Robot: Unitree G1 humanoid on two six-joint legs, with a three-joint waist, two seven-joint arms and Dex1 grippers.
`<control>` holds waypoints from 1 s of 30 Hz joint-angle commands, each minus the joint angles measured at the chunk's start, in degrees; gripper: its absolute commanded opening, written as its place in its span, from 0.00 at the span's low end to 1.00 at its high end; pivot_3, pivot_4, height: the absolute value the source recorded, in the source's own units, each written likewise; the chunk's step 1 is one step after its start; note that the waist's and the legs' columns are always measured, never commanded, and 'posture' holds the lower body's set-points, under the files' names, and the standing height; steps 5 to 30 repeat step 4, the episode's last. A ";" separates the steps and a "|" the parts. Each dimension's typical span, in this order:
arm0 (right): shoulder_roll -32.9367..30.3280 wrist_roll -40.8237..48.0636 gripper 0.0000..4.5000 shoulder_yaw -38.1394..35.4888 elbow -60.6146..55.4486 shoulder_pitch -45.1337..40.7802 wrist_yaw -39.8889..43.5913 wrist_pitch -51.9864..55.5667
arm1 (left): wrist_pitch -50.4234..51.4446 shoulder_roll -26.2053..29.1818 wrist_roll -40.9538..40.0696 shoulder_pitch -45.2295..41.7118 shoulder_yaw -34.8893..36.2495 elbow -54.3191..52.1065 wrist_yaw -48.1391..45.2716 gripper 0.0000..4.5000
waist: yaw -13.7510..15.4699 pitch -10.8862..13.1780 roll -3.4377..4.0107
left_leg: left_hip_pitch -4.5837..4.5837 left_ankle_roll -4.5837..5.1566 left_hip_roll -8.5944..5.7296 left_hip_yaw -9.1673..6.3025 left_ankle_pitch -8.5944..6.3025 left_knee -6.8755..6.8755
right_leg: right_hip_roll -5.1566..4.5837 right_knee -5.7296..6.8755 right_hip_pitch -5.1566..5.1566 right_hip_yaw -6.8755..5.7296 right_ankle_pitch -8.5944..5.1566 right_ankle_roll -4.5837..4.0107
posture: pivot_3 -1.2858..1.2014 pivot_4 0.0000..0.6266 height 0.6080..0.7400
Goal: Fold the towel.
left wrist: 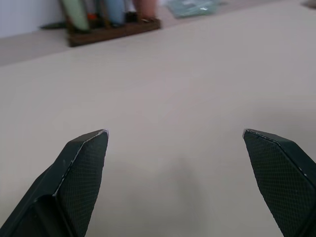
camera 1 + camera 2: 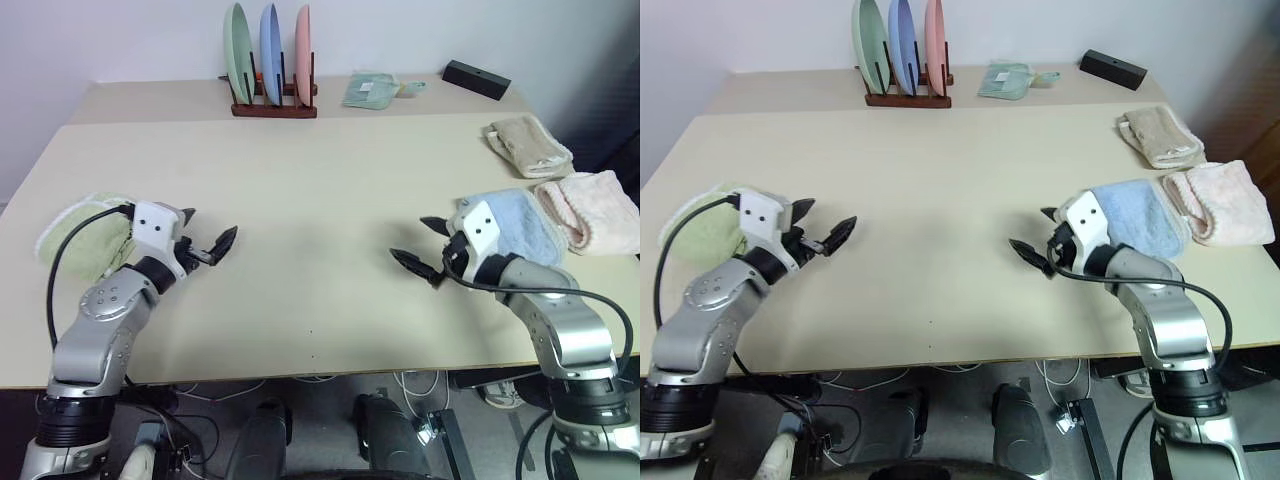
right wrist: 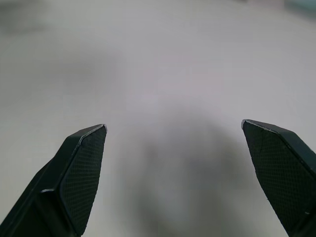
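A: Where is the green towel [image 2: 88,236]?

B: At the left edge of the beige table [image 2: 300,200], bunched into a folded lump, partly behind the left arm. A strip of white edging shows along its outer side. I cannot make out any printed mark on it from here.

A: Does the left gripper [image 2: 208,237] have hold of it?

B: No. Its two black fingers stand wide apart with nothing between them, pointing toward the middle of the table, just beside the towel but clear of it. In the left wrist view the fingertips [image 1: 84,163] frame bare tabletop.

A: And the right gripper [image 2: 424,248]?

B: Also spread wide and empty, hovering over bare table, pointing inward toward the left one. The right wrist view shows its fingertips [image 3: 81,168] far apart over a blurred pale surface.

A: What lies near the right arm?

B: A folded light blue towel [image 2: 520,225] just behind the right wrist, touching or nearly touching a folded pink towel [image 2: 592,212] beside it. A folded beige towel [image 2: 528,145] sits farther back, touching or nearly touching the pink one.

A: Anything at the far side?

B: A dark wooden rack [image 2: 272,105] holding three upright plates: green [image 2: 237,50], blue [image 2: 270,48] and pink [image 2: 303,48]. Right of it lies a pale green item [image 2: 372,90], possibly a small dustpan, and a black box [image 2: 476,79] near the far right corner.
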 commanded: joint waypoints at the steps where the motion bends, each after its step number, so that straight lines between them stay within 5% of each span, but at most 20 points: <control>1: -0.56 0.96 1.00 -1.75 -2.55 0.27 -0.84 -0.68 | -2.09 -1.18 1.88 0.33 -0.01 1.03 -1.07 0.99 | 0.00 0.02 0.03 | 0.00 0.00 0.00 0.01 0.00 0.02 | 0.00 0.00 0.00 0.01 0.00 0.00 | 0.52 0.24 1.00; 30: -0.82 0.85 1.00 -1.70 -1.77 -0.14 -1.13 -1.16 | -3.06 -2.35 2.76 0.35 -0.06 2.33 -1.91 0.99 | 0.17 0.01 0.02 | -0.01 0.00 0.00 0.01 0.00 0.08 | 0.00 0.01 0.03 0.01 0.00 -0.01 | 0.52 0.24 1.00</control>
